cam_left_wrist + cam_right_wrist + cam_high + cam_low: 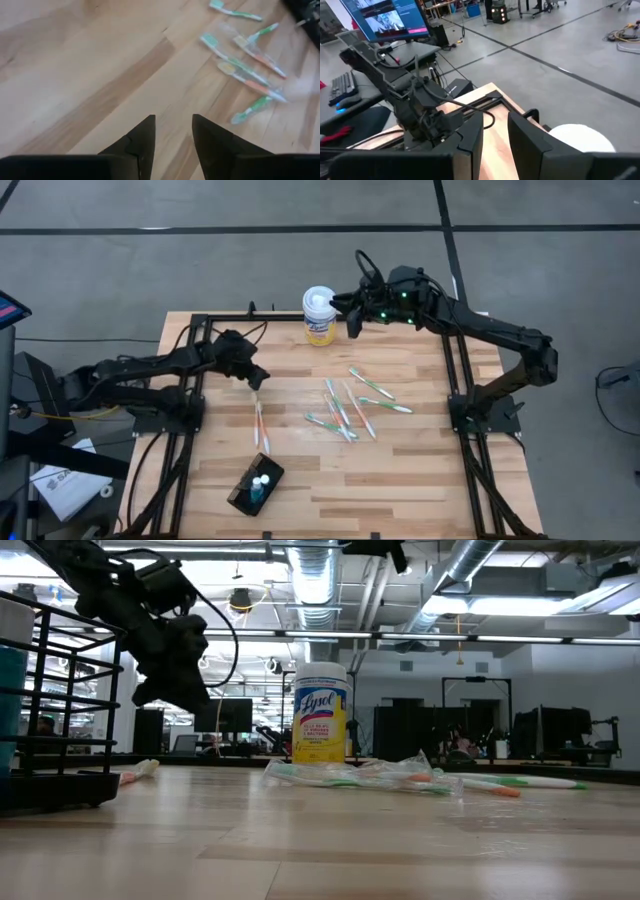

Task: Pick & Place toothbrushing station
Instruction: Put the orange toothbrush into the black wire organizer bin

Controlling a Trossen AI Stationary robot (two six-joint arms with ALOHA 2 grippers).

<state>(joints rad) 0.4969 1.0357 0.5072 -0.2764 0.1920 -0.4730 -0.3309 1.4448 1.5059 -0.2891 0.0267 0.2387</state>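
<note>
The toothbrushing station [255, 485], a small black box holding small teal and white items, stands near the table's front edge; the low view shows it close up at the left [60, 710]. My left gripper [257, 378] hovers open above bare wood, left of several loose toothbrushes [345, 410]; its fingers [145, 137] have nothing between them. My right gripper [352, 320] is raised at the far edge, open, just right of the wipes canister [319, 315], whose white lid [580, 137] shows beside its fingers.
Two orange-handled toothbrushes [260, 425] lie between my left gripper and the station. The yellow-labelled canister [320, 712] stands upright at the back. Black frame rails [455, 370] run along the table's left and right sides. Bare wood lies at the front right.
</note>
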